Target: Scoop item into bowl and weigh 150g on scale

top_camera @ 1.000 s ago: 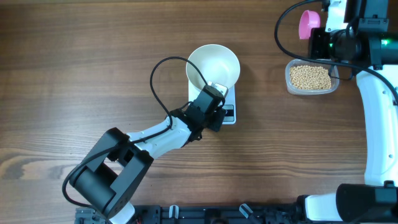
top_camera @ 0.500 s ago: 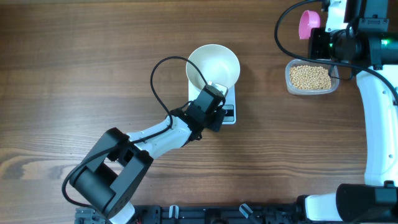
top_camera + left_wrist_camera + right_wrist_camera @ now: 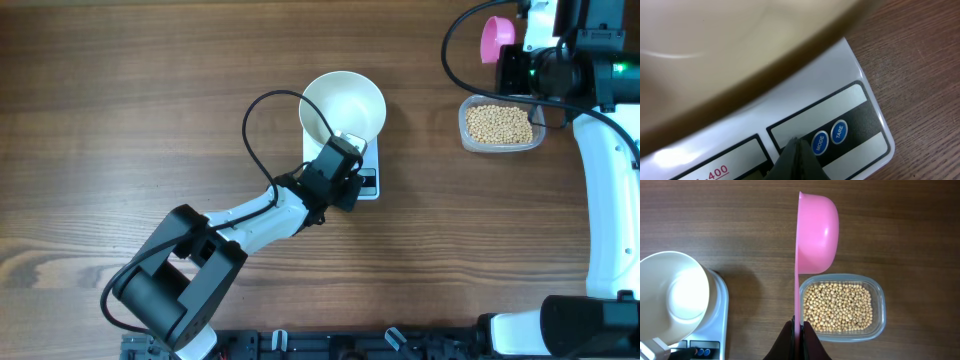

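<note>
The white bowl (image 3: 343, 105) stands empty on the white scale (image 3: 368, 183) at mid-table. My left gripper (image 3: 796, 142) is shut with nothing in it. Its tip rests on the scale's front panel, at the lower edge of the blank display (image 3: 815, 112) and just left of two blue buttons (image 3: 820, 143). The pale-tan beans (image 3: 500, 124) fill a clear tub (image 3: 879, 300) at the right. My right gripper (image 3: 798, 326) is shut on the handle of a pink scoop (image 3: 817, 235). The scoop is held on edge, empty, above the tub's left end and the table beyond it.
The left arm (image 3: 250, 225) stretches from the front left across the wooden table to the scale, with a black cable (image 3: 250, 130) looping beside the bowl. The right arm (image 3: 605, 180) runs along the right edge.
</note>
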